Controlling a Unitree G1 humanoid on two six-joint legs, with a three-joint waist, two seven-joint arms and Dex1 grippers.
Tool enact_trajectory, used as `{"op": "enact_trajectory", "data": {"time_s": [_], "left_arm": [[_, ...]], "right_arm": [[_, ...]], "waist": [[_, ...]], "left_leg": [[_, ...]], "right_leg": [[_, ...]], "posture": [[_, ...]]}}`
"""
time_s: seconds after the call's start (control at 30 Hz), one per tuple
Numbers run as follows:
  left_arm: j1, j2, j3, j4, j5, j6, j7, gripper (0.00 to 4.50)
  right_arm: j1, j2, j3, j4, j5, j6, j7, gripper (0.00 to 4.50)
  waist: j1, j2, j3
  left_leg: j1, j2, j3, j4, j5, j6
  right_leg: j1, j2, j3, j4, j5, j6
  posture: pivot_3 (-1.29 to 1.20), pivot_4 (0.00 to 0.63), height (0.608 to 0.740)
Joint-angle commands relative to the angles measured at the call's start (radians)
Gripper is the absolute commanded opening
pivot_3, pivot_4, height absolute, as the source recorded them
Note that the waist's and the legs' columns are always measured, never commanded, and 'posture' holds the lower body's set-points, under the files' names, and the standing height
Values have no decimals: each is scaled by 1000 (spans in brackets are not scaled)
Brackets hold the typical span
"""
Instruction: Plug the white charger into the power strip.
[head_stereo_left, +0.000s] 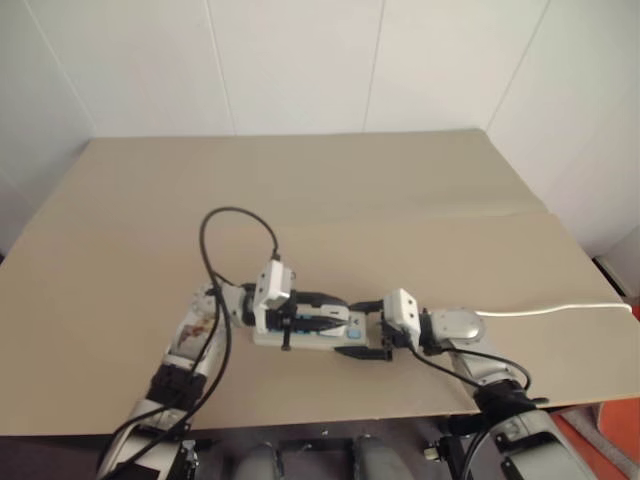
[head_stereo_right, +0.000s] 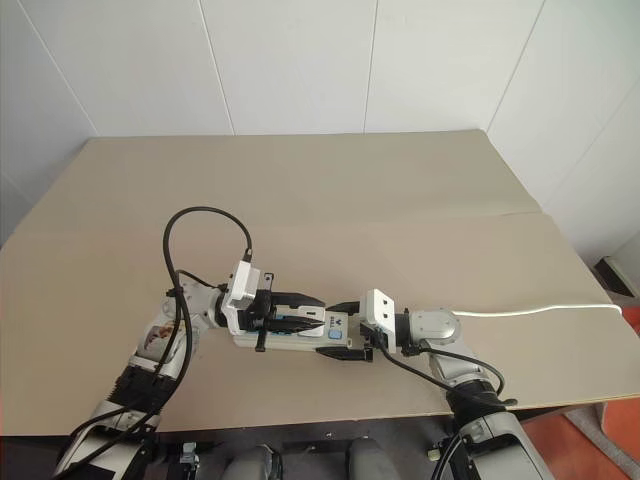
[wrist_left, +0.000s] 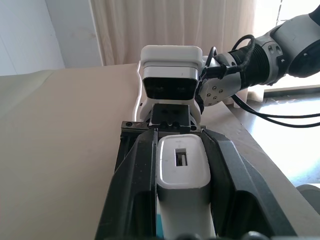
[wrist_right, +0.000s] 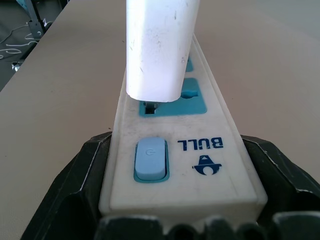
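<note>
A broad tan table (head_stereo_left: 330, 190) spans the head views, its top matte and plain, with a faint seam running from about 9 o'clock towards 3 o'clock. Beyond its far edge, at 12 o'clock, stands a white panelled wall (head_stereo_left: 300, 60) with thin vertical joints; more white panels angle in at 10 and 2 o'clock. At 4 o'clock a patch of reddish floor (head_stereo_left: 610, 440) shows past the table's corner. The left wrist view shows pale curtains (wrist_left: 170, 25) lit by daylight.

Soft, even daylight; faint shadows on the table (head_stereo_left: 330, 190). In the left wrist view the window (wrist_left: 295, 20) at upper right glares, background blurred.
</note>
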Motion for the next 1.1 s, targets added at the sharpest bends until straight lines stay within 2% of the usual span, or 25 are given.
{"op": "enact_trajectory", "data": {"time_s": [0.03, 1.1], "left_arm": [[-19, 2, 9, 6, -3, -14, 0, 1027], [20, 35, -12, 19, 17, -49, -51, 1027]], "right_arm": [[43, -21, 66, 15, -67, 29, 27, 3429], [55, -38, 69, -10, -67, 44, 29, 3429]], "waist": [[0, 0, 0], [0, 0, 0]], "left_leg": [[0, 0, 0, 0, 0, 0], [-2, 0, 0, -1, -1, 1]], "right_leg": [[0, 0, 0, 0, 0, 0], [0, 0, 0, -6, 0, 0]], "posture": [[0, 150, 740], [0, 150, 740]]}}
